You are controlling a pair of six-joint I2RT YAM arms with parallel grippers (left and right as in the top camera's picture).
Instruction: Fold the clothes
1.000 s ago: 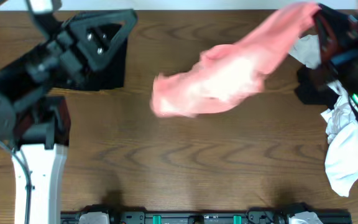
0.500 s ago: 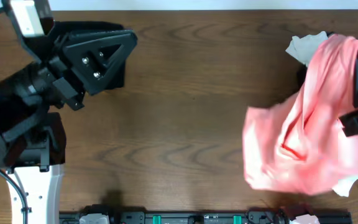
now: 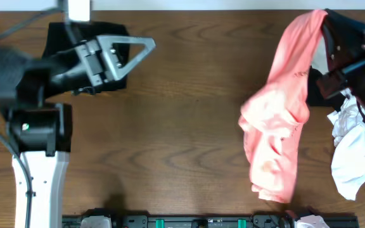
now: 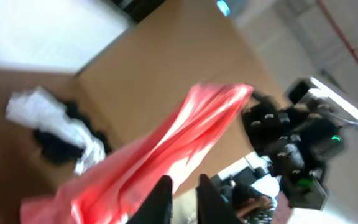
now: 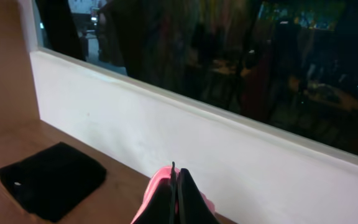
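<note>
Hanging from the right gripper (image 5: 176, 191), whose fingers were pinched shut on its top edge, a large salmon-pink cloth T-shirt (image 3: 277, 133) was seen at the right side of the brown wooden table (image 3: 182, 126), its lower part hanging in the air above the surface. Crumpled white cloth garments (image 3: 353, 161) were lying beside it. The left gripper (image 4: 185, 194) was held empty, fingers slightly parted, over a folded black cloth rectangle (image 3: 59, 31).

Left arm (image 3: 37, 69) at 9 o'clock points toward 3 o'clock, left gripper (image 4: 184, 194) slightly parted. Right arm (image 3: 360, 60) at 2 o'clock, right gripper (image 5: 176, 190) pinching the pink T-shirt (image 3: 284, 107).
</note>
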